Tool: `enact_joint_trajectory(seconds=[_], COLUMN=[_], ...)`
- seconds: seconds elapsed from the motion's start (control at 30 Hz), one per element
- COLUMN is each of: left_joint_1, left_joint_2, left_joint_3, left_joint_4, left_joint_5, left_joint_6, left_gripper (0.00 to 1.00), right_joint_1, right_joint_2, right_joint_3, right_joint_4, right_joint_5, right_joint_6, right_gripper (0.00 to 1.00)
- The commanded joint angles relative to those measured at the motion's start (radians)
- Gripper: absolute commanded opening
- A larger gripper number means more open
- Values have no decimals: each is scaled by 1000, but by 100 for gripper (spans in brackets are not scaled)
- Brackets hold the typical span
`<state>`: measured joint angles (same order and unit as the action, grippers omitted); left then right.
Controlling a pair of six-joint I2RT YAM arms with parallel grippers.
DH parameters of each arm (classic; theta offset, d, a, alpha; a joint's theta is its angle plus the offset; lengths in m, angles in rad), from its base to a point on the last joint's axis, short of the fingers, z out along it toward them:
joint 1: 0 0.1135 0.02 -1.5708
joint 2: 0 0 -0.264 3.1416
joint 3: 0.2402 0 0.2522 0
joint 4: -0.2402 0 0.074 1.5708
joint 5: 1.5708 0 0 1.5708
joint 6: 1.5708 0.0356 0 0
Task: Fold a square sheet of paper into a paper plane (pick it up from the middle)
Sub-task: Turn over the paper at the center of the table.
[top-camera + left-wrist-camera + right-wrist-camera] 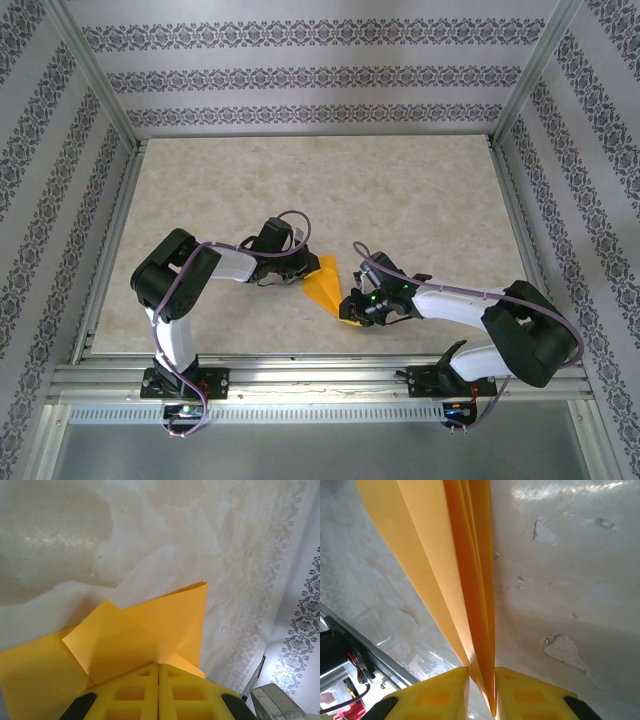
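while low, elbows bent, left claw seemingly tight on paper plane [325, 288], right claw part open around it

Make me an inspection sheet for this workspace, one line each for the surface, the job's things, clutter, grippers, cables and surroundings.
Surface: beige mottled table, scuffed and stained in places.
Job's things: folded orange paper, creased into several layers, held between the two arms.
Clutter: nothing seen.
Grippers: left gripper shut, apparently pinching one end of the paper; right gripper part open around the stacked layers at the other end.
Cables: purple cables loop along both arms.
Surroundings: patterned walls on three sides; metal rail at the near edge.
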<state>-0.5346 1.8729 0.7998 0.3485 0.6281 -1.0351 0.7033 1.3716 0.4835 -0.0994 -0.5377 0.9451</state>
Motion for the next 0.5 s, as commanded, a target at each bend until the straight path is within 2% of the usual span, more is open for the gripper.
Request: enact_joint_trajectory(seconds=[0.0, 0.33, 0.47], left_joint_1=[16, 17, 18], left_joint_2=[20, 2, -32], left_joint_3=[-24, -30, -32], left_joint_4=[-78, -45, -9], left_joint_5=[-62, -53, -42], left_joint_6=[-2, -14, -20], left_gripper=[9, 10, 13], right_joint_1=[2, -37, -55], right_joint_2=[11, 3, 5], right_joint_3=[-1, -5, -22], right_joint_4=[40, 97, 155], right_joint_5=[21, 22, -10], right_joint_6=[16, 13, 9], right_gripper=[21, 22, 13])
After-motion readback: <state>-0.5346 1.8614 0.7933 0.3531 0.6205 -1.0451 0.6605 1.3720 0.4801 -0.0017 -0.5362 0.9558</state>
